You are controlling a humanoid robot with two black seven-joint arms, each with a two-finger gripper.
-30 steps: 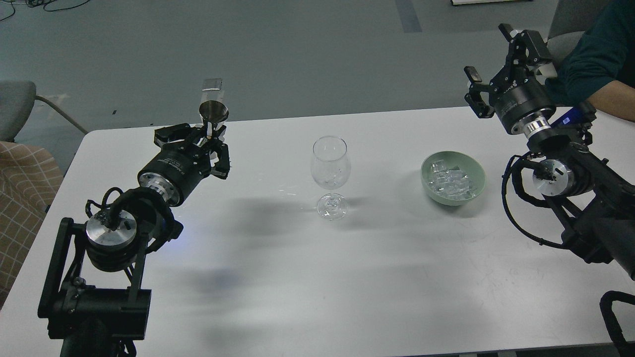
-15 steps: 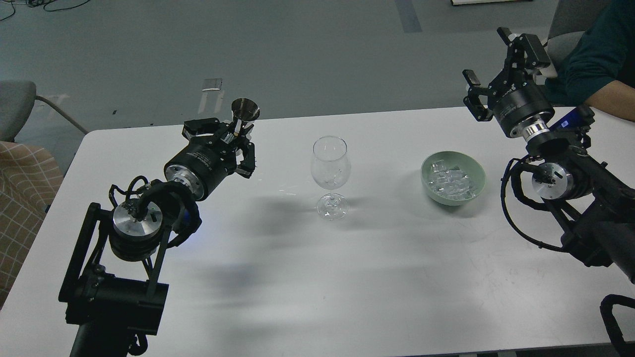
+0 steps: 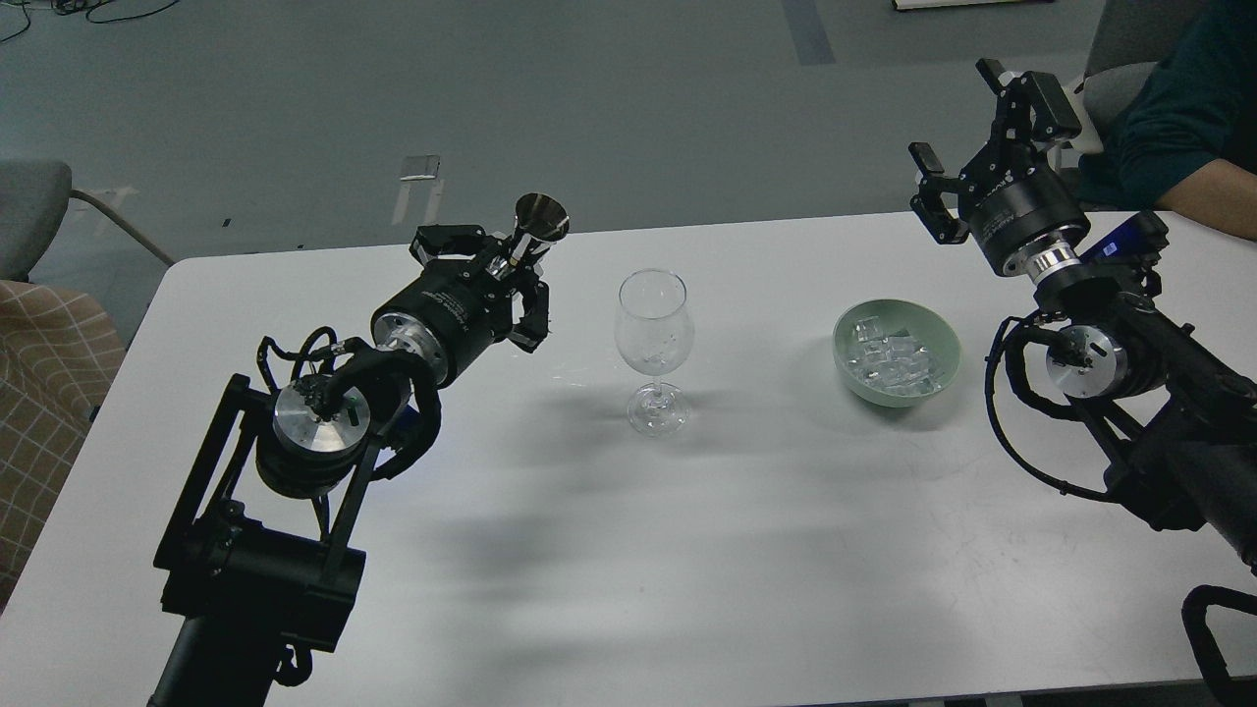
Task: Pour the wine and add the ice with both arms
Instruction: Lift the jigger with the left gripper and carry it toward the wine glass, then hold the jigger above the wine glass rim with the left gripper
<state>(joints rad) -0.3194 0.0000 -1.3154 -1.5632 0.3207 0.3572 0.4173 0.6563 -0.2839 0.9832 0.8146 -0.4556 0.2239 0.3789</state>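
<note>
A small steel jigger cup is clamped in the left gripper, left of the clear stemmed glass; its contents cannot be seen. The right gripper is spread apart above the table's far right. Clear ice cubes are heaped in the pale green bowl.

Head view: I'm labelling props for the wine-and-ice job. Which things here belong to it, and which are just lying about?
Job:
- wine glass, empty, mid-table
- green bowl holding ice
- metal cup, gripped in left gripper
- right gripper, open, empty, raised beyond the bowl

Lying about:
- blue object by the right arm
- person's teal sleeve
- chair left of table
</note>
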